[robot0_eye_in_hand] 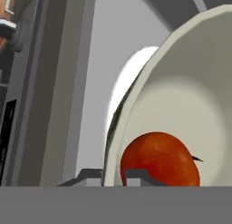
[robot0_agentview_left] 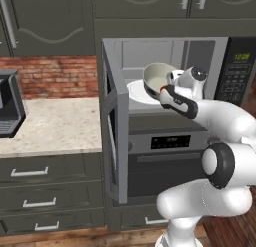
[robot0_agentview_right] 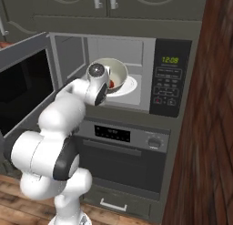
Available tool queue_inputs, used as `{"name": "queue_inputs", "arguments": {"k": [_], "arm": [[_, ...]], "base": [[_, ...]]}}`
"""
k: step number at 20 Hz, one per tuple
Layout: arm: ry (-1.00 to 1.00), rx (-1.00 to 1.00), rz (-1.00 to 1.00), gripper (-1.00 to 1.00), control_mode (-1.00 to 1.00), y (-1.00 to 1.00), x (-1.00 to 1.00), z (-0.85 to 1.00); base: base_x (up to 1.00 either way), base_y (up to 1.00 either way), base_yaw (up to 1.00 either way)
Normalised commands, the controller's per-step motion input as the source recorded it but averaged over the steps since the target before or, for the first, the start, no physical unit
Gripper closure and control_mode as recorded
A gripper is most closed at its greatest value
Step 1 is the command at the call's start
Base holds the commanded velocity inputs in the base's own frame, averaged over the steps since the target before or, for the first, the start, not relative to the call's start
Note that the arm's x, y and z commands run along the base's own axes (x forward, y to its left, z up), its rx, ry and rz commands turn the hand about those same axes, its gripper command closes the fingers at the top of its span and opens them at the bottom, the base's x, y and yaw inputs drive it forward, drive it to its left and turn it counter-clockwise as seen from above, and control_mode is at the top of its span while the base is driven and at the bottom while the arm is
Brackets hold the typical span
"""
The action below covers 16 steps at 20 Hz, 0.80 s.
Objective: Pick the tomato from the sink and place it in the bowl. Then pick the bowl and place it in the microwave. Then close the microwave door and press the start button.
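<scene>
Holding the bowl [robot0_agentview_left: 156, 79] by its rim, gripper [robot0_eye_in_hand: 113, 177] pinched on the wall: one fingertip outside, one inside, seen in hand view. Bowl tilted on its side, mouth facing toward the door side, raised inside the open microwave [robot0_agentview_right: 169, 78] cavity over the white turntable plate [robot0_agentview_right: 129, 86]; contact with plate not discernible. Tomato [robot0_eye_in_hand: 159, 160] sitting inside the bowl against its lower wall, just beside the inner fingertip; also visible as a red patch in right base view [robot0_agentview_right: 111, 84]. Microwave door [robot0_agentview_left: 114, 133] swung fully open to the left, hinged at the cavity's left edge. Black keypad panel [robot0_agentview_right: 169, 78] to the right of the cavity, clock lit. Oven [robot0_agentview_right: 125, 146] directly below microwave, door closed.
</scene>
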Motion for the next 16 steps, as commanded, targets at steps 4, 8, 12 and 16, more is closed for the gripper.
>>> {"name": "queue_inputs", "arguments": {"k": [4,8,12,16], "arm": [[0.00,-0.01,0.04,1.00,-1.00,0.00,0.49,-0.22],[0.00,-0.01,0.00,1.00,-1.00,0.00,0.42,-0.14],[0.00,0.00,0.01,1.00,-1.00,0.00,0.02,-0.04],[0.00,0.00,0.01,1.00,-1.00,0.00,-0.03,0.00]], "base": [[0.00,0.00,0.00],[0.00,0.00,0.00],[0.00,0.00,0.00],[0.00,0.00,0.00]]}}
